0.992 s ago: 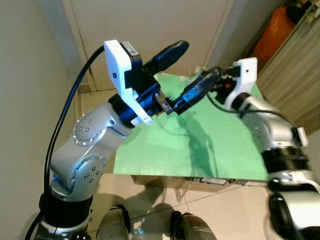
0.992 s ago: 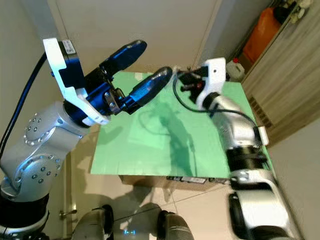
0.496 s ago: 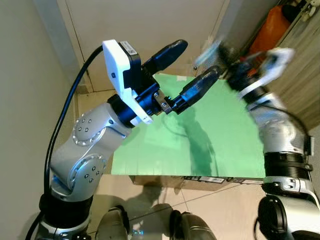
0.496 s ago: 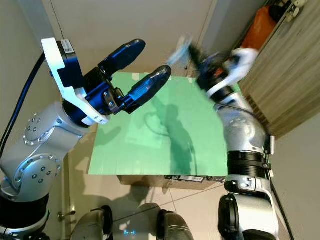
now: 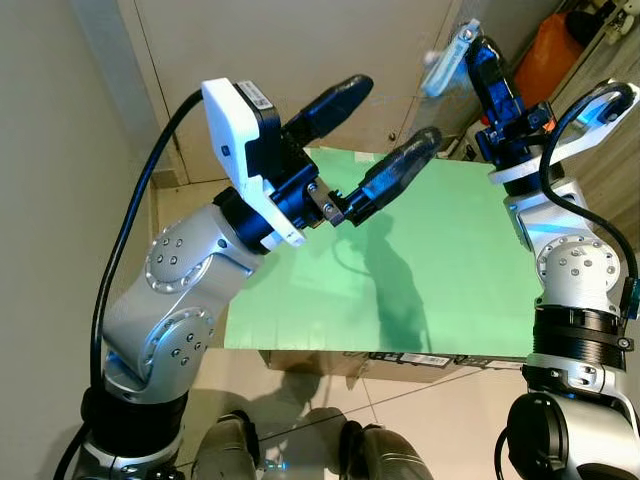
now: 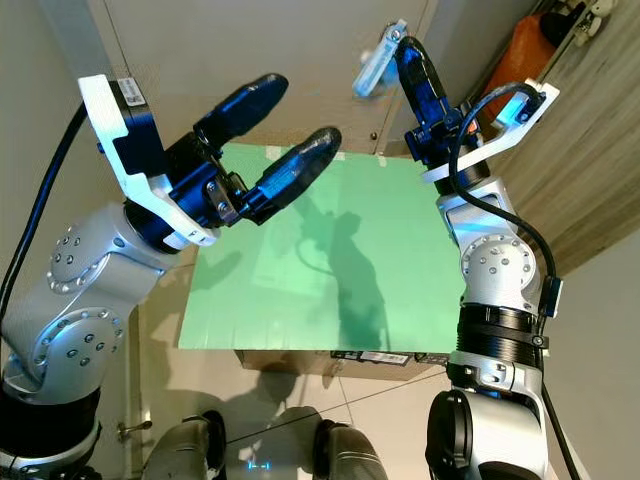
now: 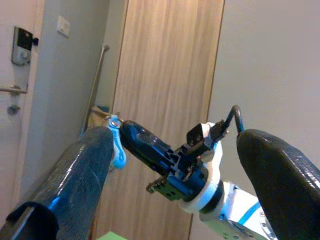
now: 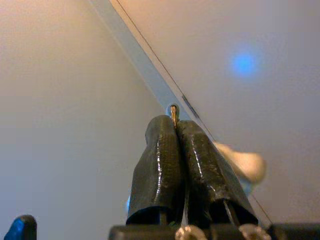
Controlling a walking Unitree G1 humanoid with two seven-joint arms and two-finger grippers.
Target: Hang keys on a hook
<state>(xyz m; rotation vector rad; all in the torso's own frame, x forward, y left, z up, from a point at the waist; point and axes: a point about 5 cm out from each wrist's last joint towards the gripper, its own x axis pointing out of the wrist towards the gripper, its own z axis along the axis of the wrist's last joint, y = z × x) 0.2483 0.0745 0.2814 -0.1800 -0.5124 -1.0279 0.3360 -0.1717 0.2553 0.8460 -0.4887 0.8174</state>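
Observation:
My right gripper is raised high over the far edge of the green table, pointing upward. It is shut on the keys, and a pale blue key tag sticks out beside its tips. In the right wrist view a thin brass piece shows between the closed fingertips. My left gripper is held up over the table's left side, open, with nothing between its fingers. The left wrist view looks at the right gripper and the blue tag.
A pale door and wall stand behind the table. An orange container sits at the far right beside a wooden cabinet. The table's front edge is close to my legs, with tiled floor below.
My right arm has swung up from low over the table, near the left gripper, to pointing upward with the keys. The left arm has barely moved.

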